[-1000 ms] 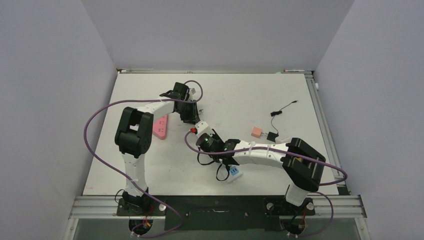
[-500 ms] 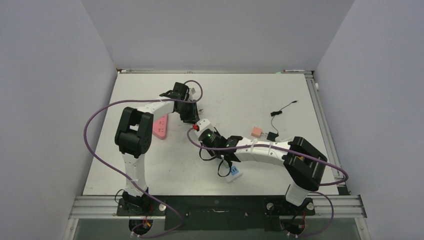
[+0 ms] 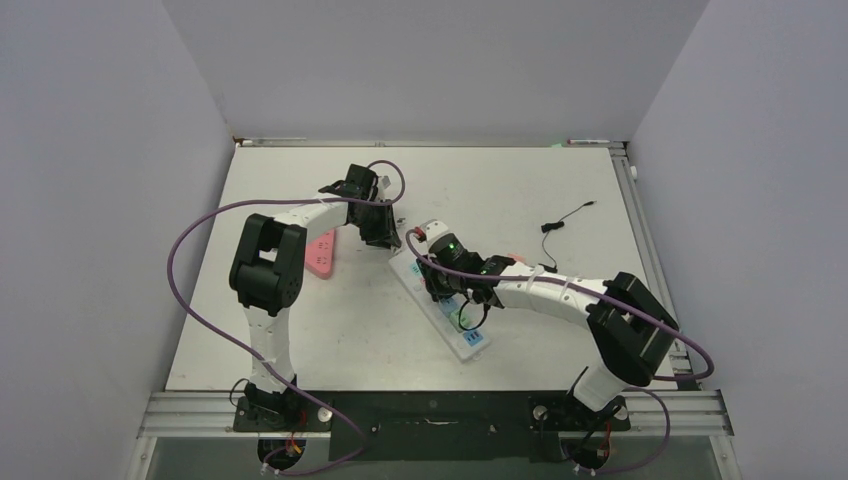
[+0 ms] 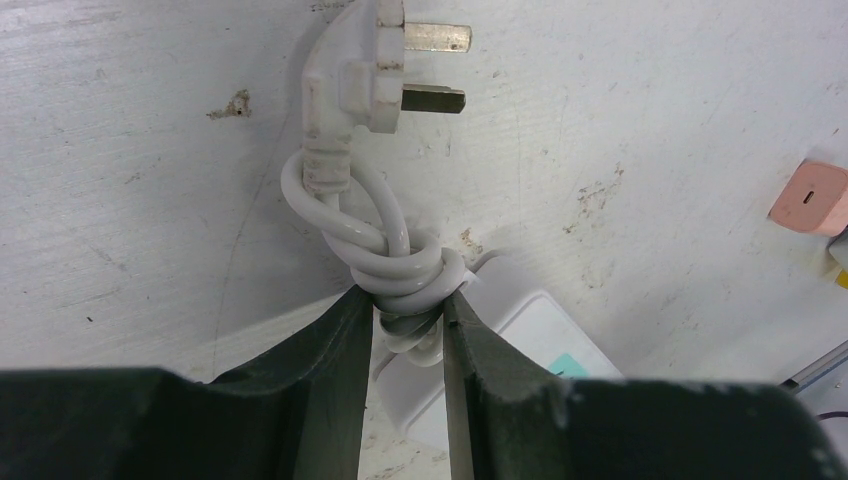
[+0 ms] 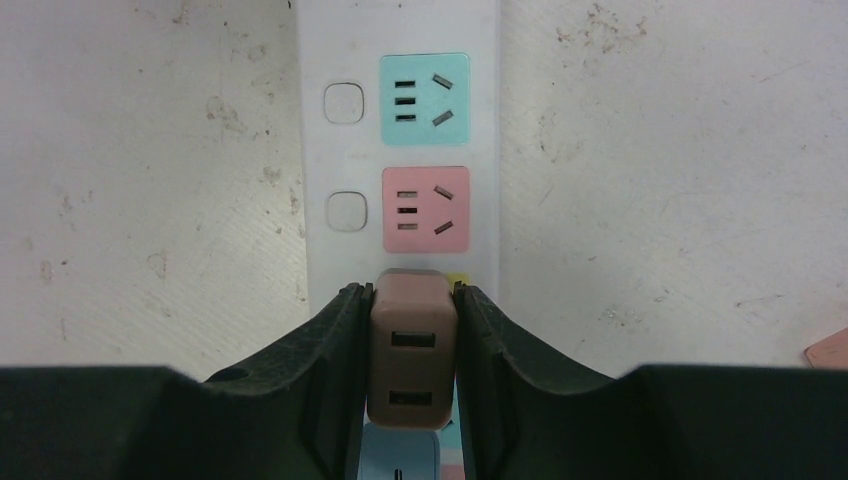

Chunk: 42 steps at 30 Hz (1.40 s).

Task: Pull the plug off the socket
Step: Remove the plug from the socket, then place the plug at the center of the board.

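Right gripper (image 5: 410, 297) is clamped on the brown plug (image 5: 410, 370) — one only — which sits in the power strip (image 5: 400, 150) just beside its pink socket (image 5: 425, 210). Beyond that you see one teal socket (image 5: 424, 90). The strip's long axis runs straight ahead of the fingers, so judge the pull as straight back off the strip's face. Left gripper (image 4: 410, 305), nearly closed, pinches the coiled cord (image 4: 400, 265) at the strip's end.

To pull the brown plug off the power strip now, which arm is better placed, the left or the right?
Right. The right hand is shut on the brown plug over the power strip. The left hand grips only the strip's coiled white cord, away from the plug.
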### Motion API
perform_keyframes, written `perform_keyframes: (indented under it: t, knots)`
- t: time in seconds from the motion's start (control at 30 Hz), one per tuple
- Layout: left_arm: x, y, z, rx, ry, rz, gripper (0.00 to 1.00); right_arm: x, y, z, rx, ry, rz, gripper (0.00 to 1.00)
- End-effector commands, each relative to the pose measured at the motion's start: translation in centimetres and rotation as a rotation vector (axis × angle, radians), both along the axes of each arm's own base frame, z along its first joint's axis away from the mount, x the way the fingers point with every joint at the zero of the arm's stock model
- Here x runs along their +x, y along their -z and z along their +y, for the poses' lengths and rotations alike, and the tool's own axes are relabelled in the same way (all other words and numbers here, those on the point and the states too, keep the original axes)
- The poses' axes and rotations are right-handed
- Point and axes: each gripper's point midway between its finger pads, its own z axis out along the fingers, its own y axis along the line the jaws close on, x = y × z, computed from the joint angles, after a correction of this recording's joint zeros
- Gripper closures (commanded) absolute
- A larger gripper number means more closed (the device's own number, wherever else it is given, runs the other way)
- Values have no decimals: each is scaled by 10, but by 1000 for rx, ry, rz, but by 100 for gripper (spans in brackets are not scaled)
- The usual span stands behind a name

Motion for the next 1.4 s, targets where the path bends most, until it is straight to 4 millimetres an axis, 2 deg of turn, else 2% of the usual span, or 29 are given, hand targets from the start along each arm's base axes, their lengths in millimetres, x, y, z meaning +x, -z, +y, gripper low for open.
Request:
perform_keyframes:
  t: [0.0, 0.47, 0.63, 0.7, 0.83, 0.9, 1.03, 1.23, 1.37]
  knots:
    - [19, 11, 28, 100, -46, -48, 100, 1, -28, 5, 115, -2, -6, 95]
    - [20, 10, 28, 97, -47, -48, 100, 12, -39, -5, 193, 31, 11, 95]
    - [19, 10, 29, 98, -48, -48, 100, 22, -53, -17, 175, 106, -35, 95]
    - [19, 10, 28, 95, -47, -48, 100, 33, -60, -33, 137, 198, -76, 95]
    - [20, 10, 28, 93, -48, -48, 100, 50, -64, -82, 11, 436, -137, 95]
    - [20, 10, 28, 93, -48, -48, 100, 53, -61, -104, 11, 516, -132, 95]
    - [20, 10, 28, 93, -49, -51, 100, 58, -58, -142, 129, 658, -99, 95]
    - [20, 9, 28, 92, -47, -52, 100, 54, -47, -177, 268, 769, -65, 95]
    - [20, 9, 28, 91, -46, -52, 100, 54, -22, -188, 358, 780, 34, 95]
